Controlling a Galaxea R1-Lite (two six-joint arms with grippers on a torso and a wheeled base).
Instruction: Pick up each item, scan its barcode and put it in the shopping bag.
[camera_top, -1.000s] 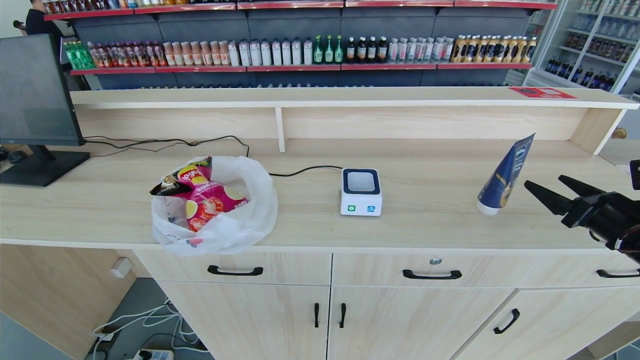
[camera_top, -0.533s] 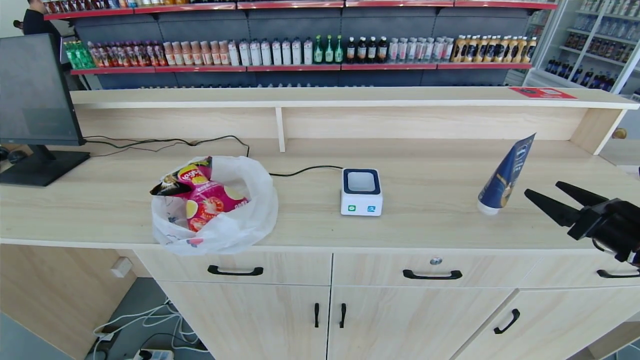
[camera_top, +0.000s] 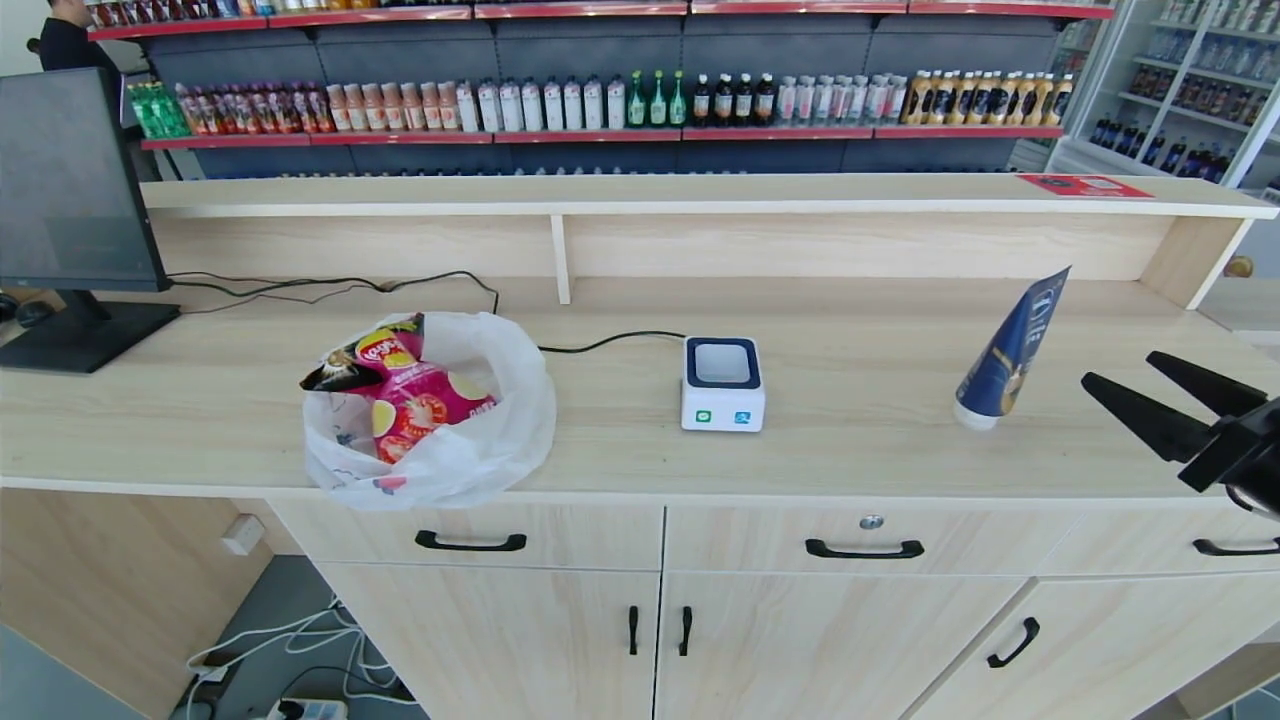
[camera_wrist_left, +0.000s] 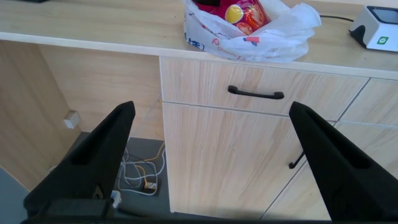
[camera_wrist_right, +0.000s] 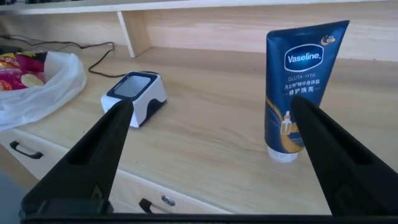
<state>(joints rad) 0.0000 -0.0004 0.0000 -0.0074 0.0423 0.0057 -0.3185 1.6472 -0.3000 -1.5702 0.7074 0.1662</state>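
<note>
A dark blue tube (camera_top: 1008, 352) (camera_wrist_right: 299, 88) stands on its white cap at the right of the wooden counter (camera_top: 860, 370). My right gripper (camera_top: 1120, 372) (camera_wrist_right: 211, 112) is open, well above the counter just right of the tube, not touching it. The white scanner (camera_top: 722, 384) (camera_wrist_right: 135, 96) sits mid-counter. A white plastic shopping bag (camera_top: 440, 420) (camera_wrist_left: 249, 28) at the left front edge holds a pink snack packet (camera_top: 410, 395). My left gripper (camera_wrist_left: 211, 118) is open in front of the counter's edge, a little above its top, facing the cabinet fronts (camera_wrist_left: 224, 162).
A monitor (camera_top: 70, 200) stands at the counter's far left with cables (camera_top: 330, 285) running along the back. A raised ledge (camera_top: 700, 195) borders the far side. Drawer handles (camera_top: 865, 549) line the front below.
My right gripper has drawn back to the right, away from the tube, staying open. The tube, scanner and bag have not moved.
</note>
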